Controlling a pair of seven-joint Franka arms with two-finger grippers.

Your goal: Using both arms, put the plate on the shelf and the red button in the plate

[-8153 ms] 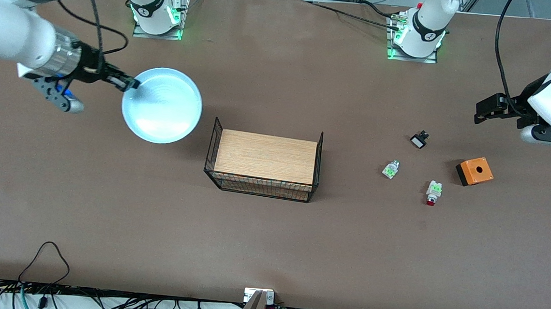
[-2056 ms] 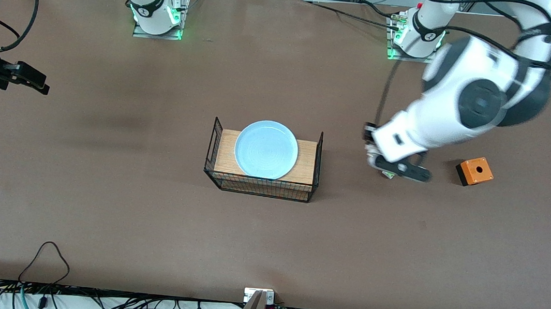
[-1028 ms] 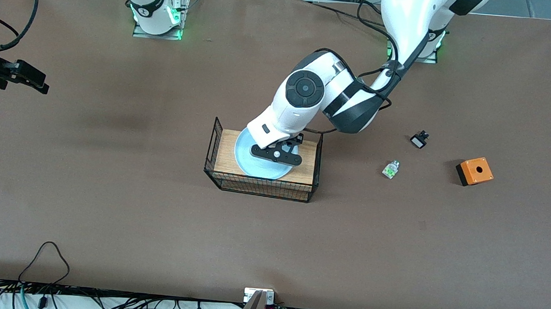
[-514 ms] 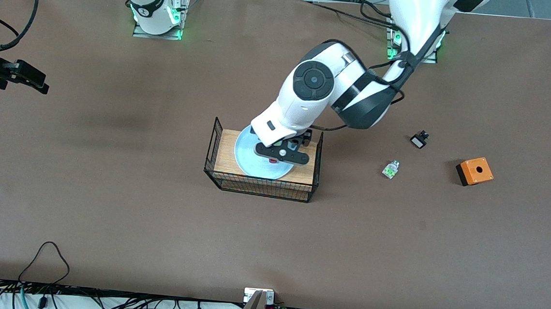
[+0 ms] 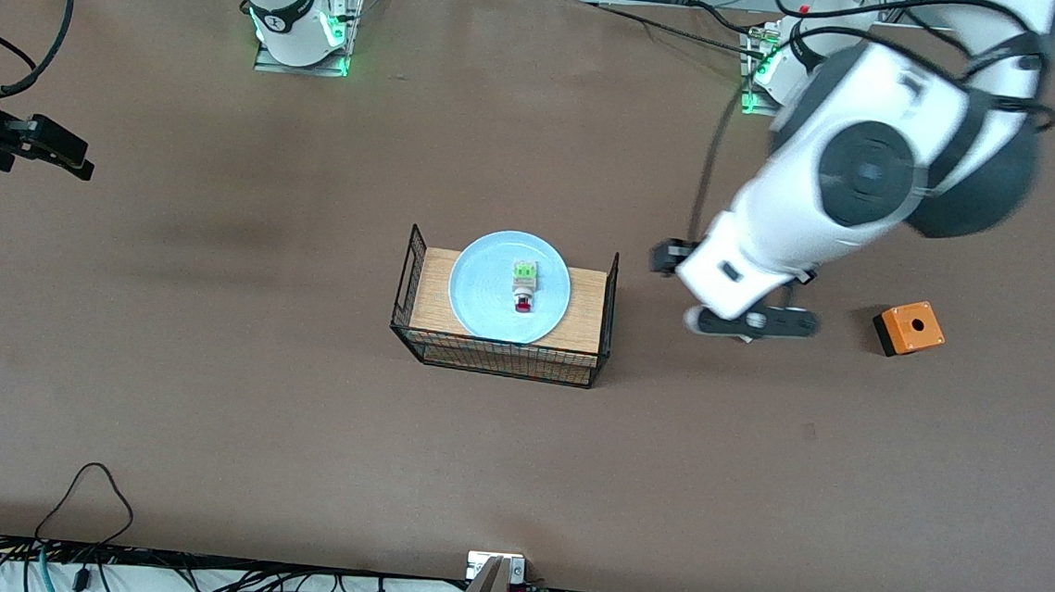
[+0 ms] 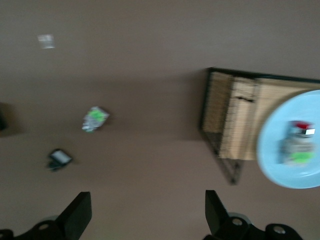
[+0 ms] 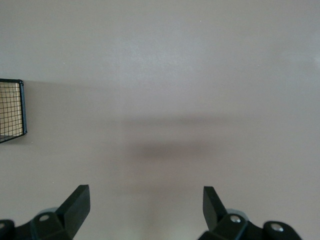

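red button [image 5: 524, 286] on plate [image 5: 481, 295] (both end effectors spread, empty)

1 plate [image 5: 490, 303], 1 red button [image 5: 523, 286], 1 wire basket [image 5: 504, 359], 1 orange box [image 5: 909, 328].

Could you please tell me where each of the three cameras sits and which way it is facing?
Front view: high across the table, facing both bases; the left gripper hangs over bare table.
Left wrist view: looks down past open fingers at the plate holding the red button.
Right wrist view: looks down past the open right gripper at the rack's corner.
Front and left wrist views share the plate.
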